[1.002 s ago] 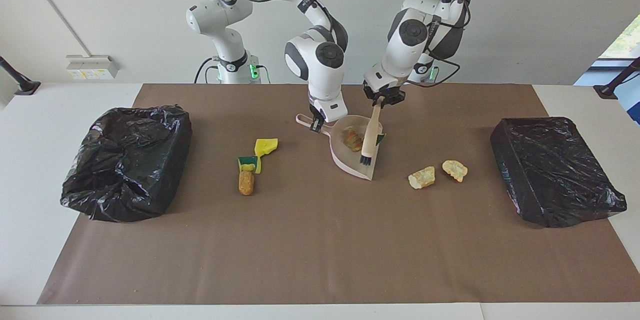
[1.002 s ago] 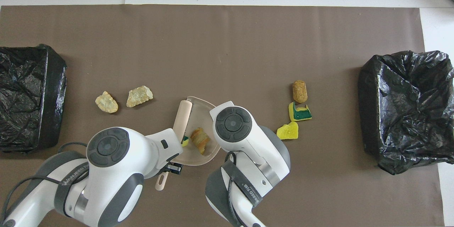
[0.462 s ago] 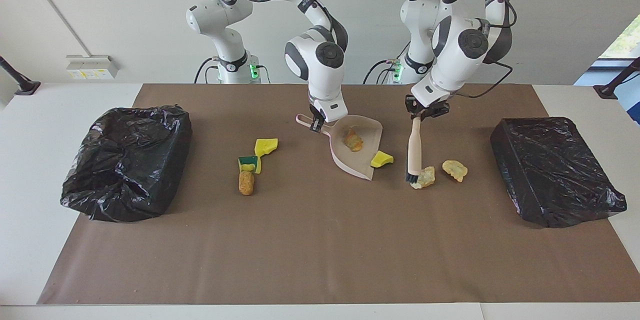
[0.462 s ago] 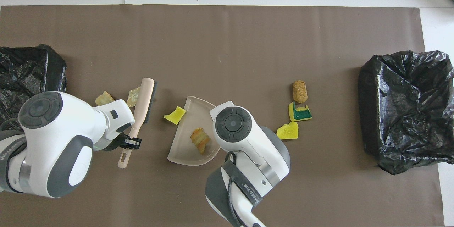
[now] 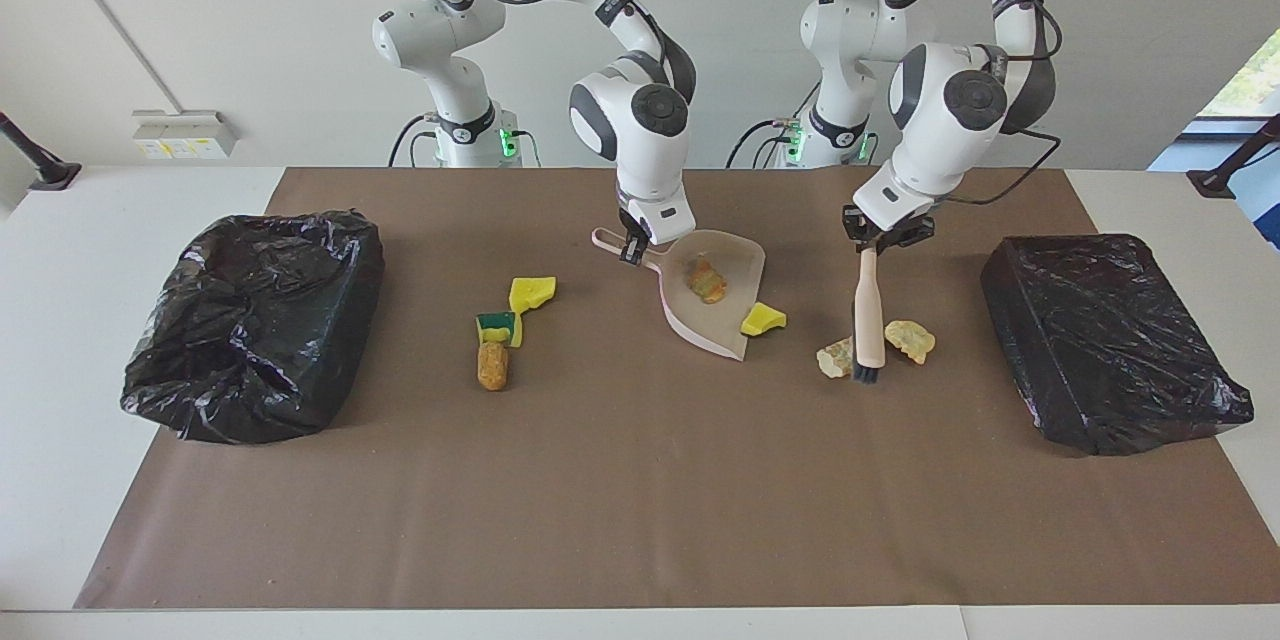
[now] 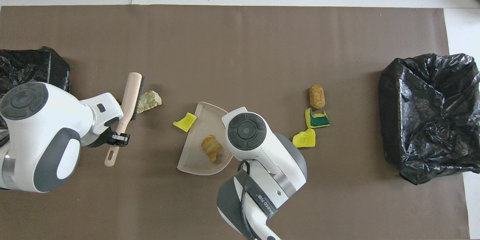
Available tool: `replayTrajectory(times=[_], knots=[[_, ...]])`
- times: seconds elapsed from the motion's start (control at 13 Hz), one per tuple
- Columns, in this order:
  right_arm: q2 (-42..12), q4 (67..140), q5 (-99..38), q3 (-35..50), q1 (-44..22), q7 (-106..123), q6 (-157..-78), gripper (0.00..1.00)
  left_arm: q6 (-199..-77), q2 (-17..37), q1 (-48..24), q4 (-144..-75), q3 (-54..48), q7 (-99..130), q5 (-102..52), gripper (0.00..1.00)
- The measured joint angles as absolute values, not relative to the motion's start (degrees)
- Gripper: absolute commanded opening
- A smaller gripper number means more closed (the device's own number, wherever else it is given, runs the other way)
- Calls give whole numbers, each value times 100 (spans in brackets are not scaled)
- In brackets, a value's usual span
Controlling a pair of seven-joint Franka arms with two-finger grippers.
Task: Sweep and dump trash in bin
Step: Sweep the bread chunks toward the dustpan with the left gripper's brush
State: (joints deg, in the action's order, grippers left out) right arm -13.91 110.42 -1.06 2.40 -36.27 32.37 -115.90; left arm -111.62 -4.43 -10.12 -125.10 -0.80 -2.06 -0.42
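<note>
A brown mat covers the white table, with a black-lined bin at the right arm's end and another at the left arm's. The right gripper pinches the dustpan handle; one orange scrap lies in the pan, a yellow bit at its lip. The left gripper pinches the brush, its bristles in the air above two tan chunks. Two sponge bits and a cork lump lie nearer the right arm's bin.

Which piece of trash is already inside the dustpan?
Only the orange-brown chunk lies inside the translucent pink dustpan. The plain yellow sponge bit sits at its edge on the mat; every other scrap lies apart.
</note>
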Motion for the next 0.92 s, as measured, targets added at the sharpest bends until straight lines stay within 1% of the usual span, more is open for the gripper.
replayTrajectory(times=[0.23,0.39,0.62,0.92], knots=[[-1391,11042,-106,240,-3627,3237,-11590,0,-11161,-18,-628,-12129,-74,-330,395,0],[-1391,11042,-106,240,-3627,3237,-11590,0,-11161,162,-314,-12007,-70,-559,646,0],[-1392,11042,-106,240,-3627,3237,-11590,0,-11161,302,111,-11973,-64,-947,797,0],[-1392,11042,-106,240,-3627,3237,-11590,0,-11137,386,153,-12003,-159,-1077,798,0]])
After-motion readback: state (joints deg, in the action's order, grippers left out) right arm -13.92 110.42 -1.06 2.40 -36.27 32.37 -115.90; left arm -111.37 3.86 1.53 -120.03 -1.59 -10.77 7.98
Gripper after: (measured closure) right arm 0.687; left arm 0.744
